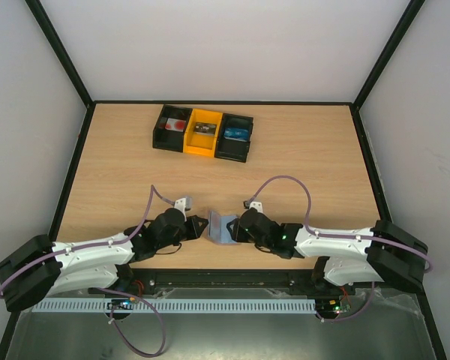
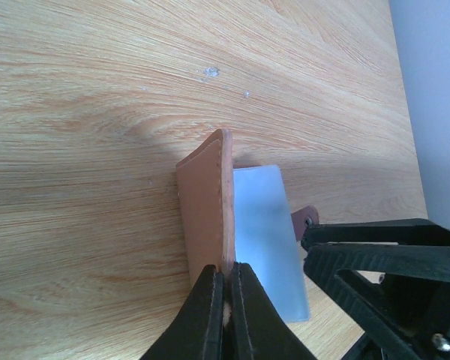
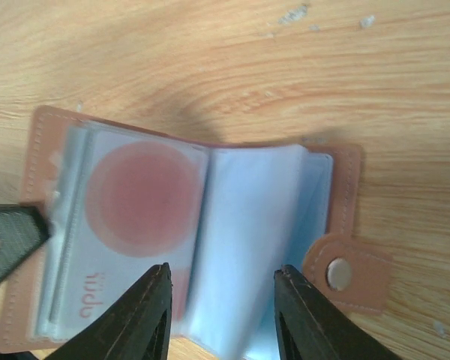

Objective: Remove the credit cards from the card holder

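Two arms reach low from the near corners and meet at the middle of the near edge of the table (image 1: 307, 165), wrists facing each other. Between them is one card holder (image 3: 346, 180), lifted on edge and spread open like a book. Its long axis runs roughly near to far, brown back toward the left arm and pockets toward the right arm.

The left gripper (image 2: 225, 268) is clenched on the edge of the brown cover. The right gripper (image 3: 221, 274) is released, its fingers apart on either side of a clear pocket leaf.

One credit card (image 3: 142, 196), with a reddish disc, sits in a pocket. I cannot tell whether the pale blue pocket beside it holds a second. The snap tab (image 3: 343, 271) hangs at the free side.

Three bins stand in a row at the far side: black (image 1: 172, 127), orange (image 1: 203, 133), black (image 1: 235, 136).
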Tool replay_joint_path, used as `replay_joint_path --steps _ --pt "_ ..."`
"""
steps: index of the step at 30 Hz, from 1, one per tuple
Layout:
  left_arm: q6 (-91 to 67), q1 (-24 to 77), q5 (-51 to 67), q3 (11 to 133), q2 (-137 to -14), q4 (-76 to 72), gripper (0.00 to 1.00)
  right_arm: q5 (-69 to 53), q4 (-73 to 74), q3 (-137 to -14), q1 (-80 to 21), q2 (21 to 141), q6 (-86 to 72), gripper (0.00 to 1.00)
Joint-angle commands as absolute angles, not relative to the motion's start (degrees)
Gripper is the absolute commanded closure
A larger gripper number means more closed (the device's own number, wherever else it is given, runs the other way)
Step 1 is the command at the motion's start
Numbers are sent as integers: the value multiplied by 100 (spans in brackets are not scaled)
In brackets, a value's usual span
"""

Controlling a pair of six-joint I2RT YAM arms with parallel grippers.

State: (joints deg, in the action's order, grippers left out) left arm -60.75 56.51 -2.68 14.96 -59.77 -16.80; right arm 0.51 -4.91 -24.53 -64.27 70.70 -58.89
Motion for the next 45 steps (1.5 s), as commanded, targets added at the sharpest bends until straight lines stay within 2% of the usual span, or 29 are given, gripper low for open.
replay_joint_path --steps 1,7,11,15,22,45 --pt "-6113 5681 -356 1415 -5902 -1792 97 226 -227 -2714 -6463 6914 -5774 62" --pt "-6108 5680 -336 1405 -5903 -1796 97 -115 -753 -2711 -6460 6902 -5748 61" --pt "-6108 5684 -317 1406 -5892 -1811 97 -304 -817 -2863 -6464 7138 -5688 53" --pt "-6113 5681 -315 1391 -5903 -1814 97 -555 -1055 -2871 -6468 7273 -5704 51" --pt "-6115 5687 -312 1389 -5899 -1852 97 -915 -1278 -2931 -6475 7500 -5704 41" --pt "-6109 5686 -316 1388 -5882 -1848 97 -1000 -1347 -3027 -6513 8026 -5697 42"
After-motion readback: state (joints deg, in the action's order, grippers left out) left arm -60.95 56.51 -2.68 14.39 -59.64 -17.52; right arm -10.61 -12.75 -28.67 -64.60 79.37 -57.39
